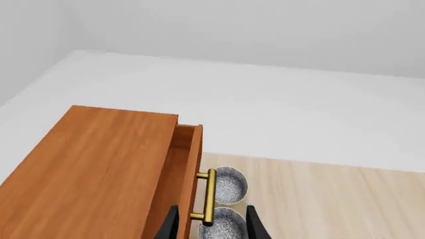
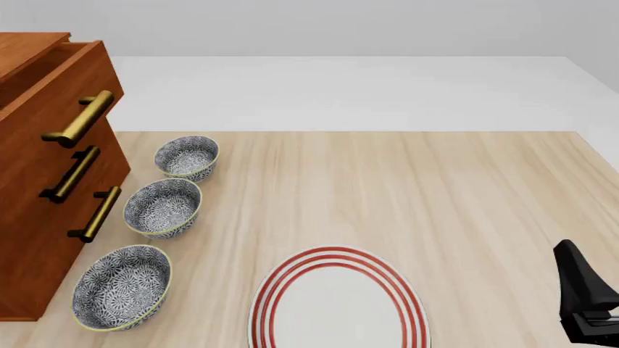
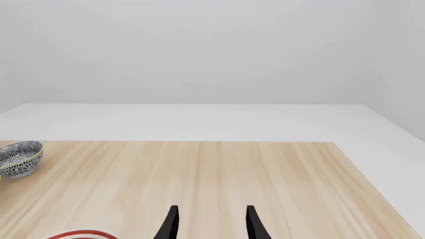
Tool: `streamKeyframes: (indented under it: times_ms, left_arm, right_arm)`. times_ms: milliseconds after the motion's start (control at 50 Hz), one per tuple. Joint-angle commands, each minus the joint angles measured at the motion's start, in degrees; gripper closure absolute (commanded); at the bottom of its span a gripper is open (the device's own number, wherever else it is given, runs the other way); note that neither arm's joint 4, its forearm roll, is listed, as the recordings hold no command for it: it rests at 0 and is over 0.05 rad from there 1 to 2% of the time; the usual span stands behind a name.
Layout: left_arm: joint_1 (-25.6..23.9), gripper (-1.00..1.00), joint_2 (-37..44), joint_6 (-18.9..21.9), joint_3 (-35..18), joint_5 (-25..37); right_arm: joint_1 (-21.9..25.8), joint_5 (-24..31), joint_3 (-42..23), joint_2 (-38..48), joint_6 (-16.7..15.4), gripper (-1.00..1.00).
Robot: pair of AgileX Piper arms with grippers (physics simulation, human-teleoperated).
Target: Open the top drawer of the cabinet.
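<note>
Front view: cabinet point(image 2: 43, 217) stands at table's left edge, reddish-brown wood, 3 stacked drawers w/ brass bar handles. Top drawer point(image 2: 68, 80) is pulled out partway, its front sticking out past the 2 lower drawer fronts; brass handle point(image 2: 80, 118) is a plain cylinder bar on 2 posts. Left wrist view shows the drawer's gap point(image 1: 184, 130) behind the front panel, plain wood inside, contents can't tell.

Left gripper point(image 1: 211, 225) is well away from the handle, out of the front view, fingers parted and holding nothing. Right gripper point(image 3: 211, 224) hovers over bare table at near right, fingers spread apart, empty.

3 patterned bowls point(image 2: 162, 206) line up just right of cabinet, far to near. Red-ringed plate point(image 2: 338, 304) lies at near centre of the wooden table point(image 2: 464, 203).
</note>
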Motion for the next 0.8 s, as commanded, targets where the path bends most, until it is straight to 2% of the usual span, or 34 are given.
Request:
streamKeyframes:
  times_ms: [20, 40, 180, 420, 800]
  left_arm:
    - [1.11, -1.0, 0.85, -3.15, 3.61, -1.2]
    - [1.03, -1.0, 0.73, -2.47, 4.76, -1.67]
    - [1.82, -1.0, 1.89, -4.28, 6.43, -1.7]
    - [2.46, -1.0, 2.39, -4.86, 5.56, -1.36]
    - [2.12, -1.0, 3.16, -6.07, 8.3, -3.18]
  right_arm:
    - [0.0, 0.01, 0.0, 0.0, -0.02, -1.0]
    - [0.01, 0.0, 0.0, 0.0, 0.01, -1.0]
    - [0.01, 0.01, 0.0, 0.0, -0.01, -1.0]
    - [-0.01, 0.01, 0.0, 0.0, 0.0, -1.0]
    - [0.0, 0.01, 0.0, 0.0, 0.0, -1.0]
